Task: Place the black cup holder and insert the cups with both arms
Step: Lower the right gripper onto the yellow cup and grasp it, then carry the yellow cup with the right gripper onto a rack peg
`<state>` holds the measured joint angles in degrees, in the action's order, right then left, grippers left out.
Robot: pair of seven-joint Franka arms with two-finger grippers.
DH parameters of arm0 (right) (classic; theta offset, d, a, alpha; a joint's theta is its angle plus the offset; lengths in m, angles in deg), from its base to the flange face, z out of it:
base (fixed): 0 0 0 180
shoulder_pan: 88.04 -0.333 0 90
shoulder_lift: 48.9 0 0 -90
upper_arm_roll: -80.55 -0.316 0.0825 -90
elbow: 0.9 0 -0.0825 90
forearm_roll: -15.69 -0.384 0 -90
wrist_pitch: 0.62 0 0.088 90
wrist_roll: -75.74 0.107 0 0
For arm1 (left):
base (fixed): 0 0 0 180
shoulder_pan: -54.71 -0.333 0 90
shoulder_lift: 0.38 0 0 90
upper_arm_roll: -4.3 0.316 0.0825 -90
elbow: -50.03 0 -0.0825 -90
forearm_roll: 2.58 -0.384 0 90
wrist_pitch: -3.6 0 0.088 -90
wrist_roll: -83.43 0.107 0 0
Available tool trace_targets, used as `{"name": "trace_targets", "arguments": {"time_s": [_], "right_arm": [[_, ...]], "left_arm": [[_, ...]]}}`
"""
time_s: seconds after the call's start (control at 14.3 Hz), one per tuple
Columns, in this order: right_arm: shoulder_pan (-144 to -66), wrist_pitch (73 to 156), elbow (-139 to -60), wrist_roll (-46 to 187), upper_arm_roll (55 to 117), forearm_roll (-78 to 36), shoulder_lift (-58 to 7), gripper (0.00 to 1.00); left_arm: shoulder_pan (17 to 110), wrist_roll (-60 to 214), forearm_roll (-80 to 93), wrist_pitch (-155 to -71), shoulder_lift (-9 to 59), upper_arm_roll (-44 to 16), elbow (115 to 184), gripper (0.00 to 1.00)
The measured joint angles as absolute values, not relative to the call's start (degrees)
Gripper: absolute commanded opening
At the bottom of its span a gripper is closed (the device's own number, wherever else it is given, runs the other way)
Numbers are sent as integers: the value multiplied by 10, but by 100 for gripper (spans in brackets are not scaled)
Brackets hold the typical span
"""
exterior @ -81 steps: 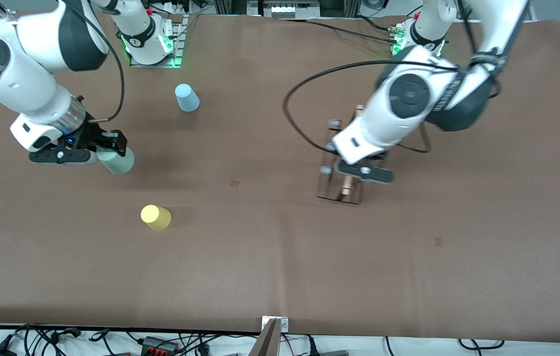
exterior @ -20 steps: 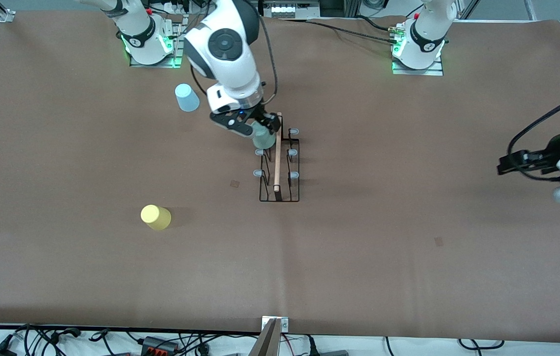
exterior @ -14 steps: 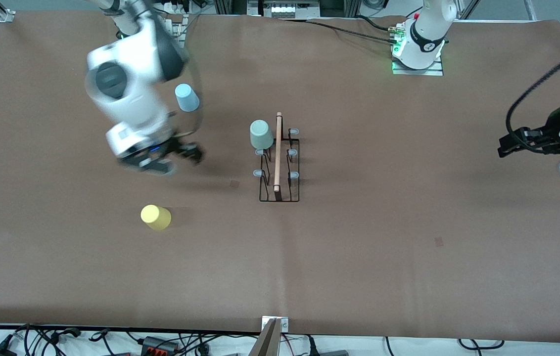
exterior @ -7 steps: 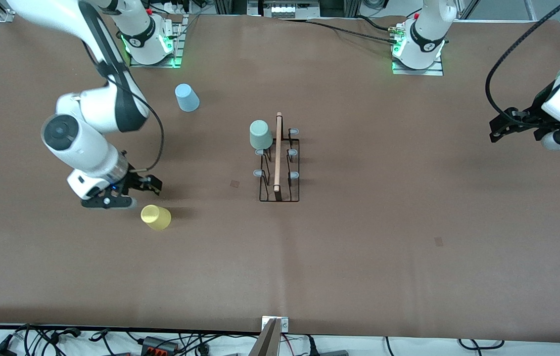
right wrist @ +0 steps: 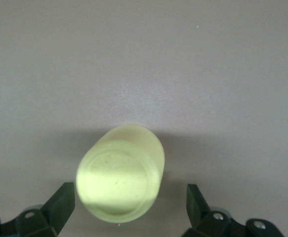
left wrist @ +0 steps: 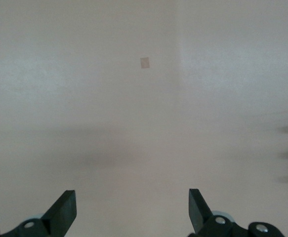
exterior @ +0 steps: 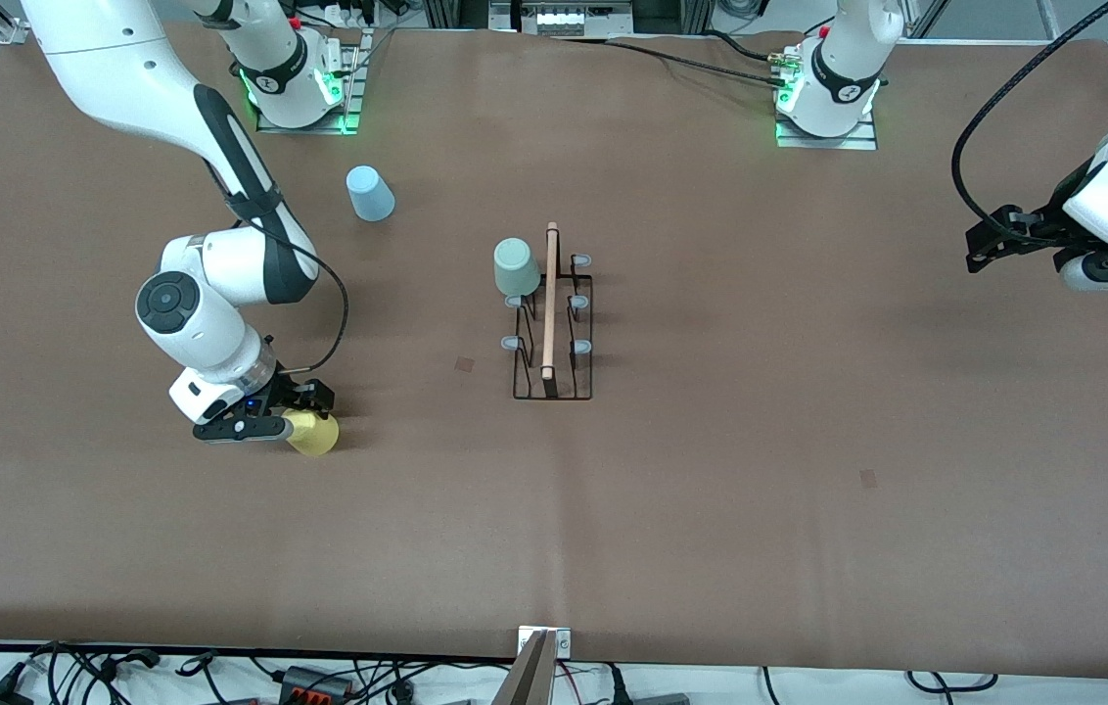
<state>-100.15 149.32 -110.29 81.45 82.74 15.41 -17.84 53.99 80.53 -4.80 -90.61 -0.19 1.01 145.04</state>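
The black cup holder (exterior: pixel 552 377) stands mid-table with its wooden rod handle (exterior: pixel 549 294) on top. A pale green cup (exterior: pixel 516 266) sits upside down on the holder's peg farthest from the front camera, on the right arm's side. The yellow cup (exterior: pixel 314 434) stands upside down on the table. My right gripper (exterior: pixel 300 416) is open, its jaws on either side of the yellow cup (right wrist: pixel 121 177) without touching it. The light blue cup (exterior: pixel 370 193) stands upside down near the right arm's base. My left gripper (exterior: pixel 990 240) is open and empty over the left arm's end of the table.
A brown mat (exterior: pixel 711 490) covers the table. Small square marks lie on it (exterior: pixel 464 363), (exterior: pixel 868 478). Five pegs of the holder are bare. Cables lie off the table edge nearest the front camera (exterior: pixel 319 676).
My right gripper has moved toward the front camera and come down around the yellow cup. My left gripper has risen and moved far out toward the left arm's end of the table. The cups and holder have not moved.
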Motion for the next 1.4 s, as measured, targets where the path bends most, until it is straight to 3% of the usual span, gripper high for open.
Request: {"name": "trace_targets", "arguments": {"time_s": [0.98, 1.19, 1.4], "right_arm": [[-1003, 1501, -1065, 814, 828, 153, -149, 96], [-1005, 1502, -1065, 814, 828, 152, -148, 80], [-1008, 1501, -1066, 814, 828, 152, -147, 47]], "left_arm": [[539, 806, -48, -863, -9, 14, 1431, 100], [540, 806, -48, -863, -9, 13, 1431, 100], [540, 806, -48, -863, -9, 12, 1431, 100]]}}
